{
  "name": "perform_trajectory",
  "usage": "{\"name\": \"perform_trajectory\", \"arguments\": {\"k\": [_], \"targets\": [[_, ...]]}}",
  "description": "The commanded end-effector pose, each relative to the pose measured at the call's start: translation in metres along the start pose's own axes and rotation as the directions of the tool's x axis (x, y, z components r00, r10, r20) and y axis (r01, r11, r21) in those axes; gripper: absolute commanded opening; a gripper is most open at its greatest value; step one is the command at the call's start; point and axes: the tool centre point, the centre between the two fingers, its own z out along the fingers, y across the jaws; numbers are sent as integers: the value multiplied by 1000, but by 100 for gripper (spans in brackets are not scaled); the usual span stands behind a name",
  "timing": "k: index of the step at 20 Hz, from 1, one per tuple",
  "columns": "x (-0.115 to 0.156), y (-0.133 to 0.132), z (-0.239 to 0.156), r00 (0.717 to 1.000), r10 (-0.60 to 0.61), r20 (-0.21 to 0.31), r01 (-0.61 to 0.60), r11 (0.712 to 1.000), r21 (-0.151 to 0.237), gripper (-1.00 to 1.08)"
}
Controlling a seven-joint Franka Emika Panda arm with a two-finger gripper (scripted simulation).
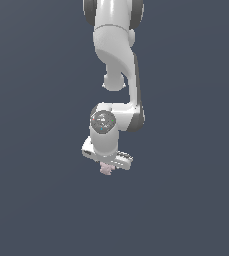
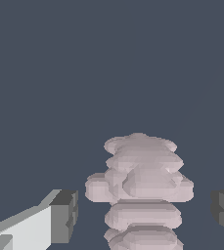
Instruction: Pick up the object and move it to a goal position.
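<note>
The figurine (image 2: 142,190) is pale pink and lumpy. In the wrist view it looks like soft round blobs stacked on top of each other. There is a wider blob in the middle that sticks out to both sides, like little arms. The top blob is bumpy, a bit like a head with small ears. Its shape is rough, so I cannot tell what it is meant to be.

In the wrist view, going from left to right, there is first a white finger with a dark gray pad (image 2: 64,216). Then comes the pink figurine in the middle. Then comes the other dark gray pad at the far edge. The figurine sits between the two pads. There is a gap on each side, so the pads do not touch it. The gripper (image 2: 145,212) is open wide and holds nothing.

In the exterior view the white arm (image 1: 117,55) hangs down from the top of the picture. The gripper (image 1: 107,166) is at its low end. The figurine (image 1: 106,169) is very small there, much smaller than the gripper. It peeks out just under the gripper. Everything around it is plain dark gray-blue.
</note>
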Motion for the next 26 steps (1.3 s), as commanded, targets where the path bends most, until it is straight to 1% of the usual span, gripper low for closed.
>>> {"name": "perform_trajectory", "arguments": {"k": [1,7,8,20,23,26], "targets": [[0,0,12,1000,1,0,-1,1000,0,100],[1,0,18,1000,1,0,-1,1000,0,100],[1,0,18,1000,1,0,-1,1000,0,-100],[1,-2,17,1000,1,-1,-1,1000,0,-100],[-1,-11,13,1000,1,-1,-1,1000,0,-100],[-5,-27,6,1000,1,-1,-1,1000,0,-100]]}}
